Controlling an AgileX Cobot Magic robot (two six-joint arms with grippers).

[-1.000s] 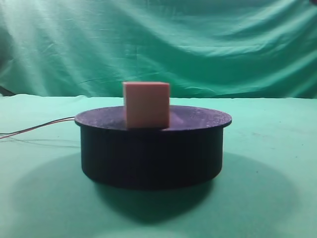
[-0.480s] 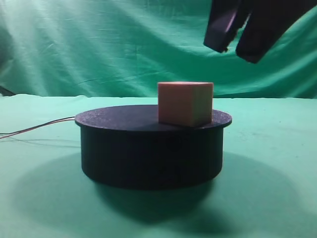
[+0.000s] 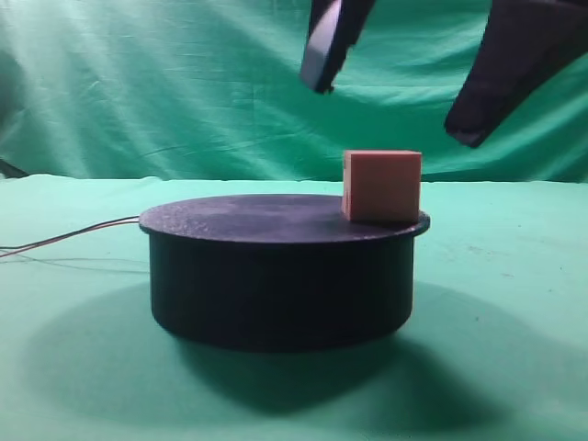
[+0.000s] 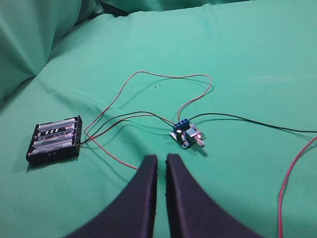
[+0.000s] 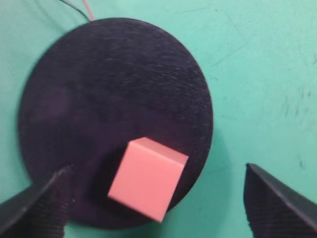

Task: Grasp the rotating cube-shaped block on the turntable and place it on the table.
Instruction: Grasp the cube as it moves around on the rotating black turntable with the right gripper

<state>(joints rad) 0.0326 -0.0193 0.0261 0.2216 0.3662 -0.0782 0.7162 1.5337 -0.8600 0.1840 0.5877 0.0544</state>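
Our right tool (image 3: 404,87) hung wide open above the cube (image 3: 382,186) near the turntable (image 3: 276,219) edge; the left tool (image 4: 161,161) sat nearly closed, empty. Next we needed a timed descent.

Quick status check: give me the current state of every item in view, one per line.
cube-shaped block: upright on the turntable's right edge, not gripped.
turntable: on the table, carrying the block.
right hand: open wide, above the block, not touching it.
left hand: fingers nearly together, holding nothing, away from the turntable.
battery holder: lying on the table, loaded with cells, wired.
circuit board: lying on the table, wires attached.
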